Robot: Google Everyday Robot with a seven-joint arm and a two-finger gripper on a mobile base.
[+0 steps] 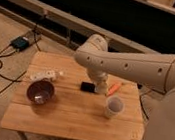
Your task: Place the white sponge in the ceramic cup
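Note:
The ceramic cup (pixel 114 107) is pale, round and upright on the right part of the wooden table (pixel 72 120). I cannot make out for certain where the white sponge is. My big white arm comes in from the right, bends above the table's back edge and reaches down toward the table's middle. The gripper (pixel 99 88) is at its low end, well above the table top, up and left of the cup, and mostly hidden by the wrist.
A dark purple bowl (pixel 40 91) stands at the left. A long thin white bar-shaped object (pixel 46 74) lies behind it. A small flat black object (pixel 88 87) lies mid-table, an orange object (pixel 114 88) behind the cup. Cables and a box (pixel 21 43) lie on the floor at left.

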